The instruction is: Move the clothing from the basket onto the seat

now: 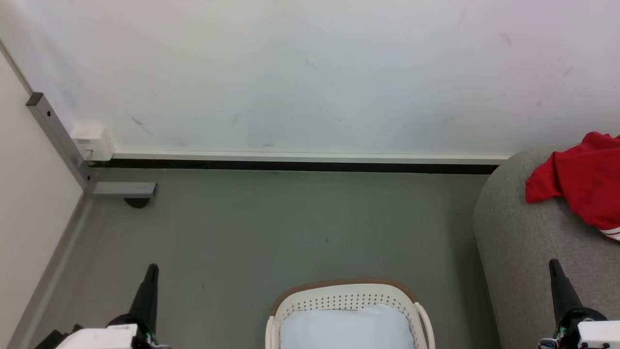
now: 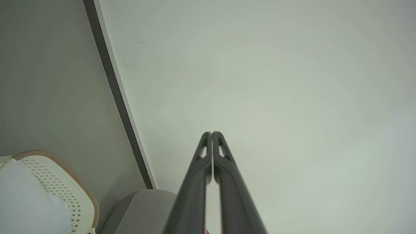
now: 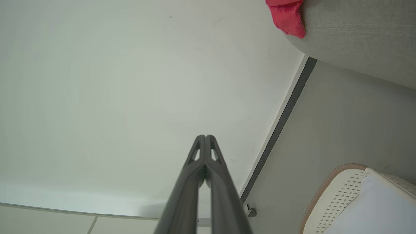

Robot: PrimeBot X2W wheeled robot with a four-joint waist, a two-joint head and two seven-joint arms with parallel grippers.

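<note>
At the lower left of the head view the left gripper (image 1: 152, 269) is clenched on nothing. In the lower middle stands the basket (image 1: 344, 283); something smooth and pale (image 1: 346, 327) lies inside, and whether it is cloth or a lining cannot be told. At the right edge the red shirt (image 1: 586, 179) lies crumpled on the grey seat (image 1: 518, 242), well apart from the basket. The right gripper (image 1: 553, 265), lower right, is also clenched and empty. The moving step looks finished; a further move is needed only if the pale thing is clothing, and then a gripper must open above the basket. No writing can be read; only white stripes (image 1: 612, 232) show at the shirt's edge.
</note>
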